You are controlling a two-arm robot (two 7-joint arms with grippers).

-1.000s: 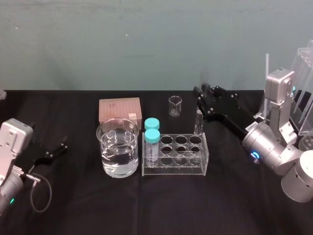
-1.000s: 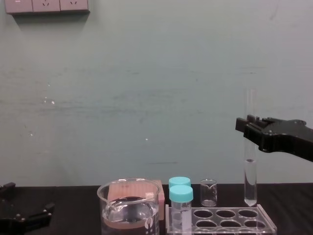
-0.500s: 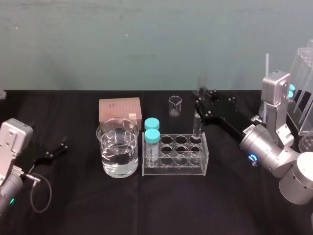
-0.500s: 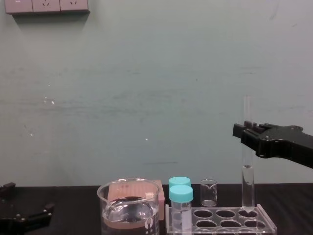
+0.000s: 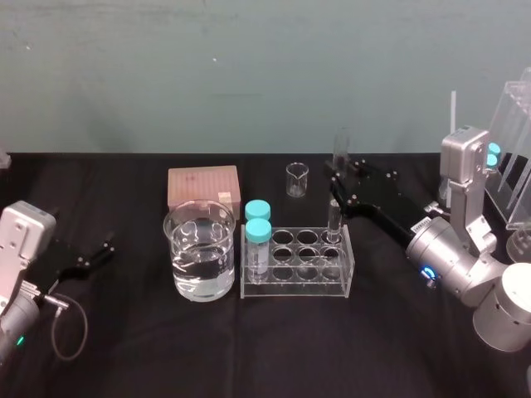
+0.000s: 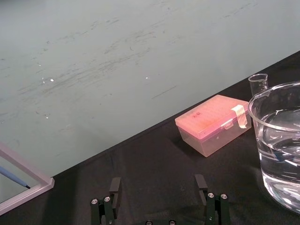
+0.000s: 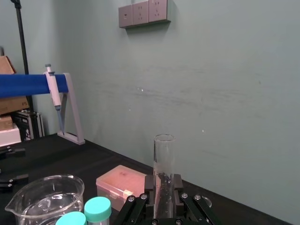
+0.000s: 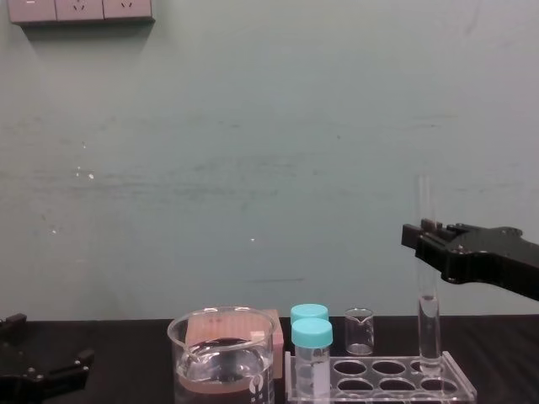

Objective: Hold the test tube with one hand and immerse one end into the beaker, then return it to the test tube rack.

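The test tube stands upright with my right gripper shut on its middle. Its rounded lower end sits in the back right hole of the clear test tube rack. In the right wrist view the test tube rises between the black fingers. The large beaker, holding clear liquid, stands just left of the rack. My left gripper rests open at the table's left, with nothing in it.
Two teal-capped vials stand in the rack's left end. Behind the large beaker lies a pink tip box, and a tiny beaker stands behind the rack. A clear acrylic stand is at the far right.
My right gripper has come down and slightly left with the test tube. The tube's lower end went from just above the rack into the back right hole. The left arm has not moved.
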